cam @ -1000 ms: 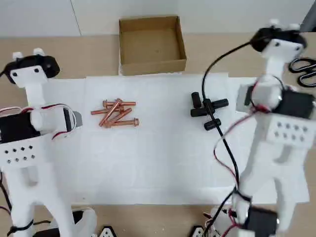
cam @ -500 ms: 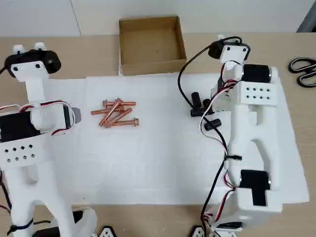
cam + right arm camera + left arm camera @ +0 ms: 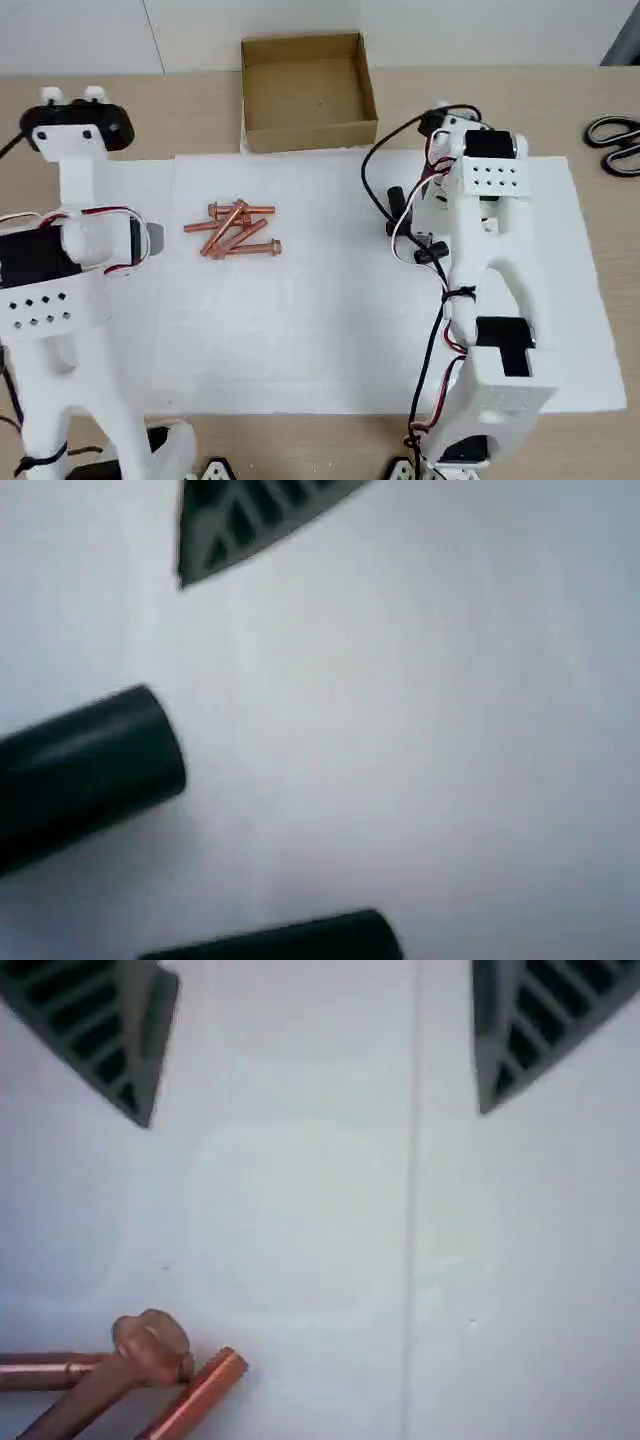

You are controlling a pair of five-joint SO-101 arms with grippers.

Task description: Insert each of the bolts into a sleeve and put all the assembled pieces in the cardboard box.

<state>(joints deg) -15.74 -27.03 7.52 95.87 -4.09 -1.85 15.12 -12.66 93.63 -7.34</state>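
Observation:
Several copper bolts (image 3: 232, 232) lie in a loose pile on the left half of the white foam mat (image 3: 300, 330). Their ends (image 3: 150, 1345) show in the left wrist view, a short way off from my left gripper (image 3: 315, 1115), which hangs open over bare foam. Black sleeves (image 3: 398, 203) lie right of centre, partly covered by my right arm. My right gripper (image 3: 437, 205) hovers low over them and stands open. One of its fingers (image 3: 260, 520) shows close above two sleeves (image 3: 85, 770). The cardboard box (image 3: 310, 133) stands empty beyond the mat's far edge.
Scissors (image 3: 615, 140) lie on the wooden table at the far right. Black cables (image 3: 385, 190) loop from the right arm beside the sleeves. Bare foam stretches between the bolts and the sleeves and along the near side.
The right arm has swung left and down from the right edge to stand over the sleeves, covering some of them. The left arm's head has shifted slightly right.

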